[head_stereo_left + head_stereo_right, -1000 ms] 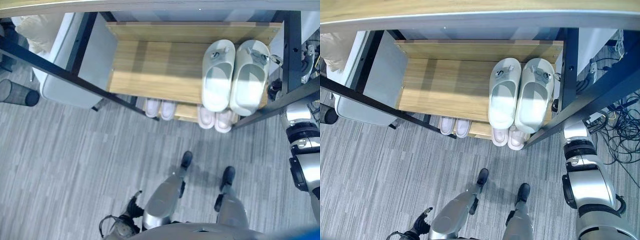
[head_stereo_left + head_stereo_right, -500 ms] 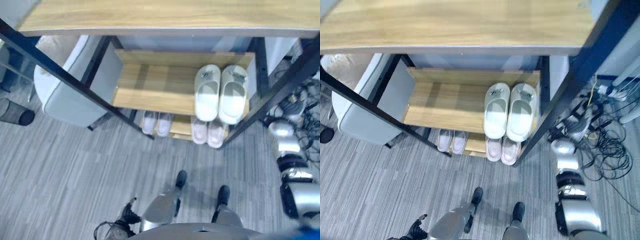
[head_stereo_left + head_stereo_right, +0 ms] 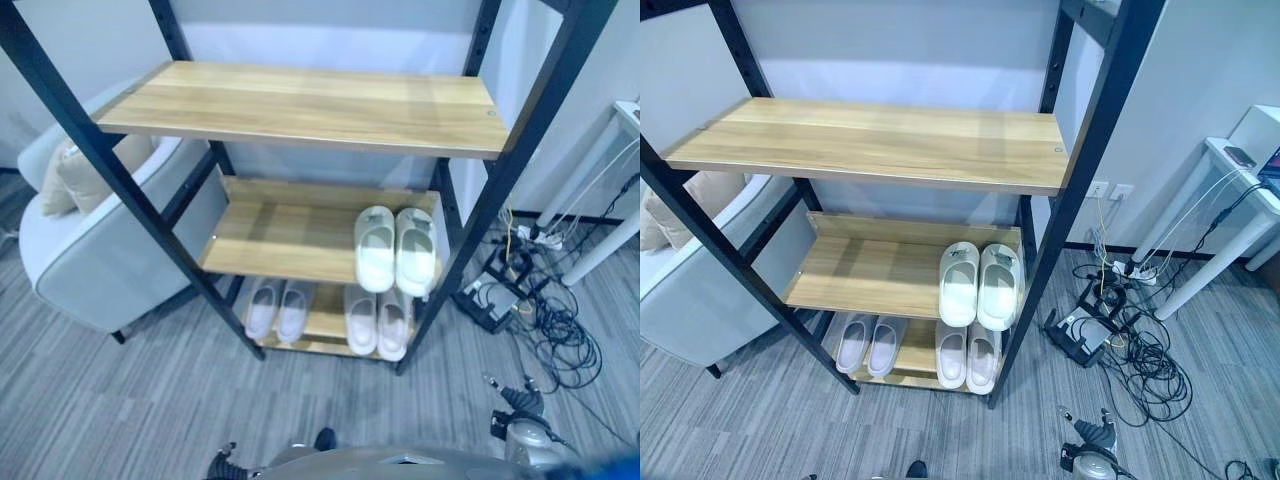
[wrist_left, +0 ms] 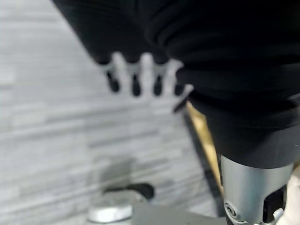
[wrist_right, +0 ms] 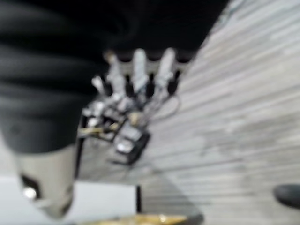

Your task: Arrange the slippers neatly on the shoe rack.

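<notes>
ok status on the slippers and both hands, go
Left hand open, holding nothing. Right hand open, holding nothing. Pale green slippers paired on the wooden middle shelf; two pale pink pairs below. Nothing blocking.

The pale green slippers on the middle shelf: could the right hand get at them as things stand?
Probably not without stepping closer: the right hand hangs well above the floor, well clear of the rack, though nothing blocks the pale green slippers.

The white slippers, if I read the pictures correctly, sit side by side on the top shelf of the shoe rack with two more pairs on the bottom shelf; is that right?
Not quite: the white slippers sit side by side on the middle shelf of the shoe rack, not the top shelf, which is bare. The left eye view shows this. Two more pairs are indeed on the bottom shelf.
</notes>
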Tool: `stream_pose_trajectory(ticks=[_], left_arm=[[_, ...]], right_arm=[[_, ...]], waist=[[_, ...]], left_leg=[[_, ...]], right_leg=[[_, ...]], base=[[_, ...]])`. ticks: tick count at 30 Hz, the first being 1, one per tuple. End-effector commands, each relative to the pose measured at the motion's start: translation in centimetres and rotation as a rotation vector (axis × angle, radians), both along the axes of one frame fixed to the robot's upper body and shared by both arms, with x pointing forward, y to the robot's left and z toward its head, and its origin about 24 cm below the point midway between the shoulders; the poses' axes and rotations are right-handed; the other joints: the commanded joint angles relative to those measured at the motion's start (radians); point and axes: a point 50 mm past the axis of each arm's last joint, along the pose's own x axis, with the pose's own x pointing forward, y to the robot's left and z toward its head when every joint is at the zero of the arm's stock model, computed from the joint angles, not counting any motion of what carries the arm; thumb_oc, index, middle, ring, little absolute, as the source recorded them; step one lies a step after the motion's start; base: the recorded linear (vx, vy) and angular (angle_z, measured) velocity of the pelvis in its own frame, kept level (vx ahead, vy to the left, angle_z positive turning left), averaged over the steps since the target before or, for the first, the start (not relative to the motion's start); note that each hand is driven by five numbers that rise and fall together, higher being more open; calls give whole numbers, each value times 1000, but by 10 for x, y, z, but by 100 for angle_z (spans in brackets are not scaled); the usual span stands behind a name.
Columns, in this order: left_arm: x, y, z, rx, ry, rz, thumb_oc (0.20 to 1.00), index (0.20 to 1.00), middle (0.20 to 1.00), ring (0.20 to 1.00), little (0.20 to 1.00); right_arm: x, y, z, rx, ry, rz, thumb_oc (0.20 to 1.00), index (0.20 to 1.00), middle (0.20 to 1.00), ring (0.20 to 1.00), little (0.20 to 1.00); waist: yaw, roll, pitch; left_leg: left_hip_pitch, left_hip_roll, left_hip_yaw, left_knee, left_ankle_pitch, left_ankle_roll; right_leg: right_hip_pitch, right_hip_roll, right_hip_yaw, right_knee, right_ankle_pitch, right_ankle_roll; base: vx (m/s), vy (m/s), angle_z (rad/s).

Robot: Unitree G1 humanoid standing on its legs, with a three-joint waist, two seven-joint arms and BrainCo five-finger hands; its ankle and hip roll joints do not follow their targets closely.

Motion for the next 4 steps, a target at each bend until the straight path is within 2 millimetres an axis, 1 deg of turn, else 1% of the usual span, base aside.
stream_pose_trajectory(ticks=[1,3,4], left_arm=[[23,6,4,5,-40,-51,1000,1000,1000,1000,1000],[26,5,3,-3,-33,-59,1000,1000,1000,1000,1000],[26,5,3,-3,-34,-58,1000,1000,1000,1000,1000]], right_arm=[[14,16,0,128,-14,134,1000,1000,1000,1000,1000],[-6,22,-12,155,86,144,1000,1000,1000,1000,1000],[-6,23,-12,155,86,145,1000,1000,1000,1000,1000]], waist=[[41,5,41],[44,2,33],[43,2,33]], left_leg=[[-41,48,-9,41,-47,-39],[-41,47,-20,33,-39,-44],[-41,46,-21,33,-38,-44]], right_leg=[[49,-44,-58,83,-65,48],[55,-43,-74,85,-70,47],[56,-43,-76,85,-71,47]], base=[[-13,-30,33],[-13,-14,45],[-8,-10,47]])
